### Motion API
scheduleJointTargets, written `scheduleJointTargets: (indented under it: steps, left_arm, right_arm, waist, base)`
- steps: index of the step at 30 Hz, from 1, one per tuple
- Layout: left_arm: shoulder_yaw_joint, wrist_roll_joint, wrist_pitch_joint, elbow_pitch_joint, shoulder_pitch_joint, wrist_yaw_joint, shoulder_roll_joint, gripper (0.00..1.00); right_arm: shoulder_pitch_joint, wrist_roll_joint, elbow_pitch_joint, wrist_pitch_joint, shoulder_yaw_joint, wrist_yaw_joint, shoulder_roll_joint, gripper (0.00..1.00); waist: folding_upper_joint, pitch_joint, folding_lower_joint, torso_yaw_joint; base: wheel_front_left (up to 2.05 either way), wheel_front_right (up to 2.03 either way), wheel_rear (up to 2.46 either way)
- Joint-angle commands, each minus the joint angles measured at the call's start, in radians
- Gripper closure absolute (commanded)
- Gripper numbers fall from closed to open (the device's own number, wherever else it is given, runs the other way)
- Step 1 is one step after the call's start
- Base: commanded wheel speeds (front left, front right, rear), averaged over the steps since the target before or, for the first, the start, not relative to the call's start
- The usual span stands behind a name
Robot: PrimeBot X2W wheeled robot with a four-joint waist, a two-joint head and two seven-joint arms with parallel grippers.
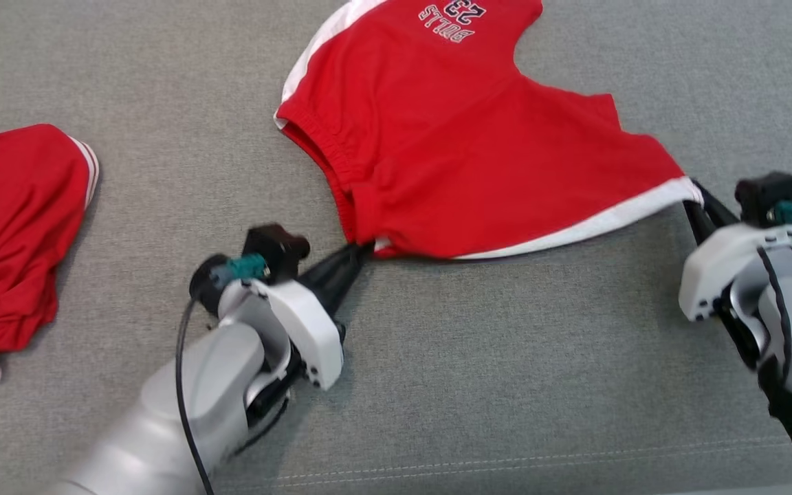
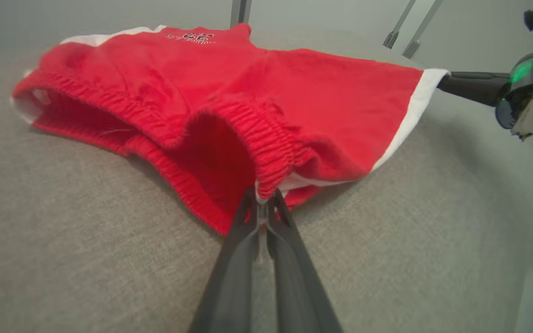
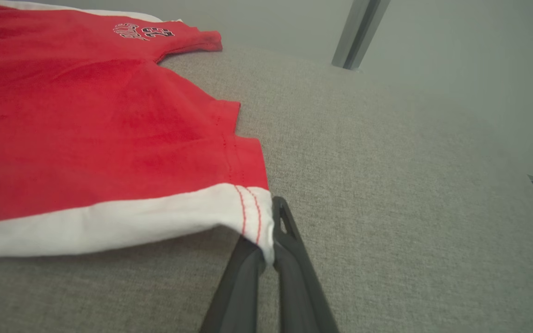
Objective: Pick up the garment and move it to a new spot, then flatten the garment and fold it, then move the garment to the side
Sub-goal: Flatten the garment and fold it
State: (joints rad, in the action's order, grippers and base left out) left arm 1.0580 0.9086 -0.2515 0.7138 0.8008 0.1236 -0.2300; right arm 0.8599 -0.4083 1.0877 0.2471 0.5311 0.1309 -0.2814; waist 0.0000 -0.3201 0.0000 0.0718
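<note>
The garment (image 1: 465,144) is a pair of red shorts with white side stripes and a printed "BULLS 23" mark, spread on a grey fabric surface. My left gripper (image 1: 361,251) is shut on the elastic waistband end of the garment (image 2: 229,106), pinching red and white cloth between its dark fingers (image 2: 234,259). My right gripper (image 1: 697,196) is shut on the white-striped leg-hem corner of the garment (image 3: 86,138), the cloth caught between its fingers (image 3: 289,259). The near edge of the shorts is stretched between the two grips. In the left wrist view the right gripper (image 2: 451,81) holds the far corner.
A second red garment with white stripes (image 1: 11,234) lies crumpled at the left edge of the grey surface (image 1: 506,385). Metal legs (image 2: 405,27) stand beyond the surface's far side. A seam runs along the surface near the front edge.
</note>
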Motion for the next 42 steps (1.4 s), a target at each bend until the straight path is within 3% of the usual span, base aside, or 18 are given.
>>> scheduleJointTargets:
  steps: [1,10,22,23,25,26,27,29,30,31,32,36,42]
  left_arm:
    - [-0.010,-0.017,-0.010,-0.020,-0.008,0.007,-0.031,1.00]
    - [0.086,-0.058,-0.010,-0.026,-0.115,0.007,-0.074,1.00]
    - [0.127,0.040,0.044,0.000,-0.163,0.007,-0.066,1.00]
    - [0.133,0.046,0.061,0.009,-0.165,0.007,-0.064,1.00]
    - [0.136,0.060,0.080,0.027,-0.166,0.007,-0.058,1.00]
    - [0.132,0.072,0.084,0.035,-0.168,0.007,-0.052,1.00]
    - [0.130,0.081,0.090,0.043,-0.169,0.007,-0.047,1.00]
    - [0.128,0.087,0.097,0.061,-0.167,0.007,-0.036,1.00]
    - [0.126,0.095,0.101,0.076,-0.169,0.004,-0.025,0.60]
    - [0.121,0.101,0.098,0.081,-0.171,0.001,-0.019,0.09]
    - [0.112,0.112,0.094,0.085,-0.176,-0.001,-0.013,0.00]
    - [0.091,0.136,0.079,0.091,-0.198,-0.027,-0.006,0.00]
    - [0.050,0.156,0.040,0.051,-0.251,-0.122,-0.044,0.00]
  right_arm:
    - [-0.061,-0.019,-0.042,0.014,0.014,0.000,-0.029,1.00]
    - [-0.280,-0.016,-0.191,0.014,-0.064,0.000,-0.098,1.00]
    - [-0.469,0.029,-0.243,-0.004,-0.097,0.000,-0.078,1.00]
    - [-0.471,0.032,-0.243,-0.010,-0.099,0.000,-0.075,0.96]
    - [-0.474,0.032,-0.240,-0.021,-0.104,0.000,-0.068,0.62]
    - [-0.476,0.033,-0.237,-0.030,-0.104,0.000,-0.064,0.07]
    - [-0.478,0.034,-0.235,-0.035,-0.103,0.000,-0.061,0.00]
    - [-0.480,0.035,-0.232,-0.038,-0.108,0.000,-0.055,0.00]
    - [-0.485,0.037,-0.231,-0.036,-0.116,0.000,-0.049,0.00]
    - [-0.489,0.038,-0.230,-0.036,-0.118,0.000,-0.047,0.00]
    - [-0.492,0.041,-0.231,-0.037,-0.120,0.000,-0.048,0.00]
    - [-0.495,0.069,-0.242,-0.030,-0.152,0.000,-0.064,0.00]
    - [-0.524,0.115,-0.336,0.002,-0.239,0.000,-0.026,0.00]
  waist:
    - [0.0000,0.016,0.0000,-0.015]
    - [0.0000,0.067,0.0000,-0.049]
    - [0.0000,0.115,0.0000,-0.058]
    - [0.0000,0.120,0.0000,-0.056]
    - [0.0000,0.129,0.0000,-0.054]
    - [0.0000,0.134,0.0000,-0.052]
    - [0.0000,0.139,0.0000,-0.052]
    - [0.0000,0.150,0.0000,-0.050]
    - [0.0000,0.163,0.0000,-0.049]
    - [0.0000,0.169,0.0000,-0.049]
    - [0.0000,0.176,0.0000,-0.048]
    - [0.0000,0.204,0.0000,-0.041]
    - [0.0000,0.250,0.0000,-0.035]
  base:
    - [0.00,0.00,0.00]
    - [0.00,0.00,0.00]
    - [0.00,0.00,0.00]
    - [0.00,0.00,0.00]
    - [0.00,0.00,0.00]
    - [0.00,0.00,0.00]
    - [0.00,0.00,0.00]
    - [0.00,0.00,0.00]
    - [0.00,0.00,0.00]
    - [0.00,0.00,0.00]
    - [0.00,0.00,0.00]
    - [0.00,0.00,0.00]
    - [0.00,0.00,0.00]
